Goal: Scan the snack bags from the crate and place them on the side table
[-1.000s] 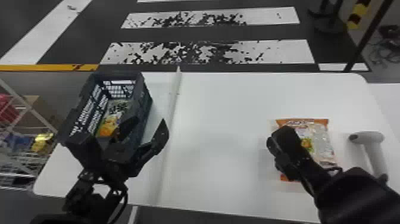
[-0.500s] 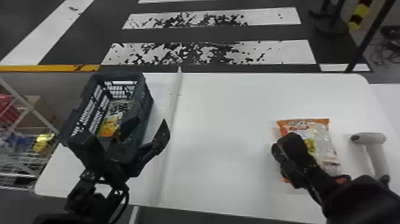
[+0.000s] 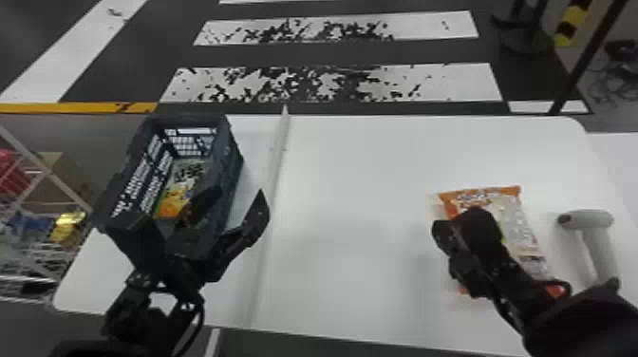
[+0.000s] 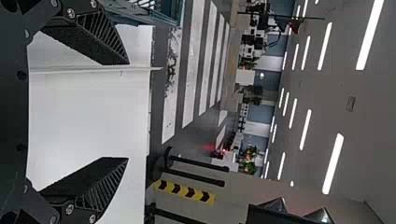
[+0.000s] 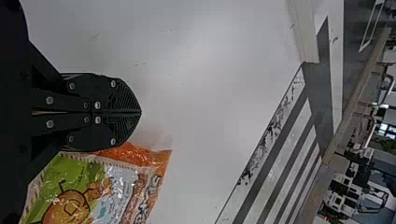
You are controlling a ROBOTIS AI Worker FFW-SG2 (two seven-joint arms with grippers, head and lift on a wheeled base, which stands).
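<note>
Broadly, the white worktop (image 3: pixel 356 190) is being occupied mostly at its two sides. The dark slatted crate (image 3: pixel 230 175) is being supported by the worktop at the left edge, toward the far left corner. Between crate and worktop middle, the surface is being crossed by a pale raised strip (image 3: pixel 279 156), running from far edge toward near edge. By the crate's near end, the left gripper (image 3: pixel 239 194) is being held with its fingers spread wide. Over the worktop's right part, the right gripper (image 3: pixel 463 228) is being held narrow, its fingers pressed together. Beside and partly behind it, the orange-edged snack bag (image 3: pixel 515 223) is being borne flat by the worktop; whether it is being touched cannot be told. Nearer the right edge, the handheld scanner (image 3: pixel 588 220) is being supported, apart from that bag. Inside the crate, yellow-orange snack packaging (image 3: pixel 175 199) is being held.
</note>
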